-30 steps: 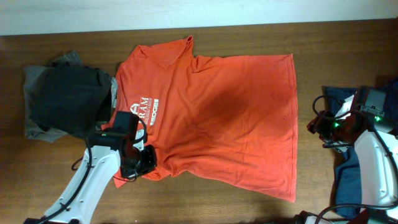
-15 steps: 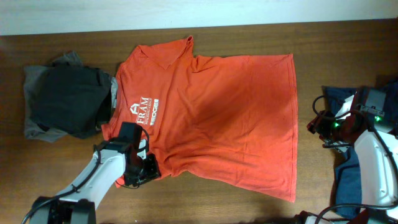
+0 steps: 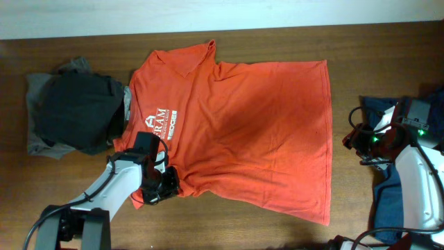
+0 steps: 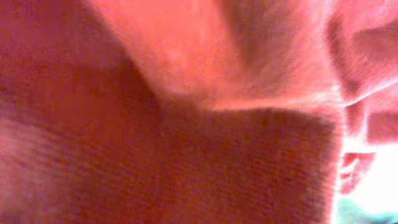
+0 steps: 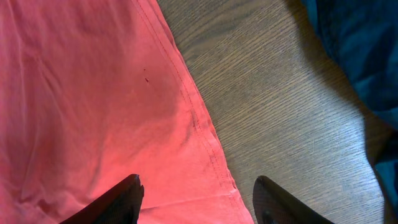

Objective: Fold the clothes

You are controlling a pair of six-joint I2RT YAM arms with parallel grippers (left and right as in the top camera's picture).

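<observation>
A large orange-red cloth T-shirt (image 3: 243, 132) with white lettering lies spread flat mid-bench on the brown wooden bench (image 3: 388, 62). The left claw (image 3: 163, 184) pinches its near left edge, fully closed. The right claw (image 5: 198, 186) hangs over the right hem, fingers apart, gripping nothing. A black and grey garment heap (image 3: 76, 111) lies far left and a navy blue garment (image 5: 354, 37) right.

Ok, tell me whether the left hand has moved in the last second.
Yes. The left hand shifted slightly right and toward the table's near edge, away from the white lettering on the shirt.
</observation>
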